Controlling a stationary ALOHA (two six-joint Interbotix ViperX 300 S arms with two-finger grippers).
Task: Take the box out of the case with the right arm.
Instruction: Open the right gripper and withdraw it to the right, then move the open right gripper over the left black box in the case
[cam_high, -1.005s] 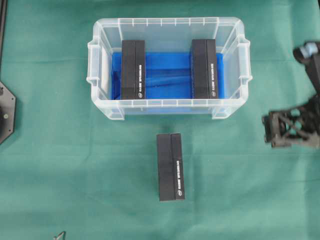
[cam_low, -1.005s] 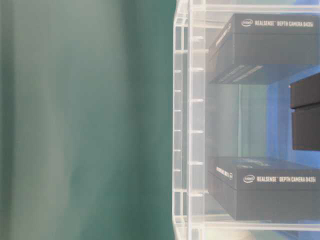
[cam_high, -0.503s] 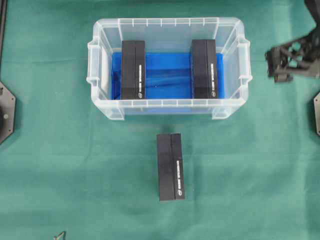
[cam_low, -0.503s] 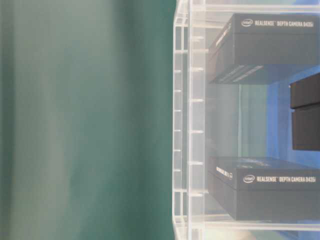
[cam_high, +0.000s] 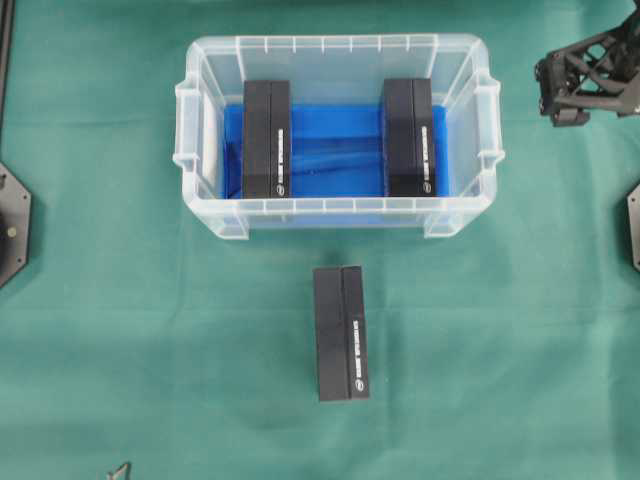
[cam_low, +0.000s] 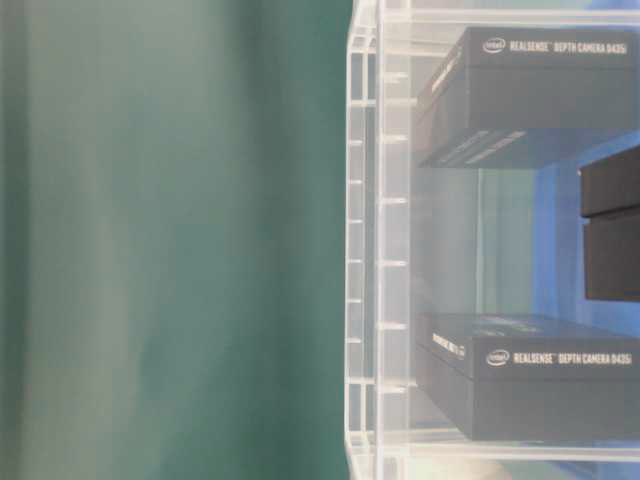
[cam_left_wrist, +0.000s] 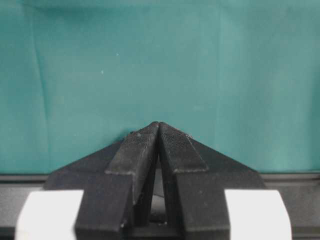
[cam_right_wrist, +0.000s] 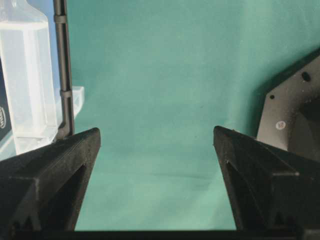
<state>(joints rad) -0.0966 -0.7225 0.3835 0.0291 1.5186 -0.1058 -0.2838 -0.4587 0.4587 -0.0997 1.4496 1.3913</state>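
Black rectangular cardboard boxes: two (cam_high: 266, 139) (cam_high: 409, 137) sit in the clear plastic rimmed case (cam_high: 338, 219) on its blue liner, one (cam_high: 341, 333) lies outside on green cloth, and the black truss-frame right gripper (cam_high: 556, 88) hangs spread wide, empty, beside the case's right end, so plenty looks left.
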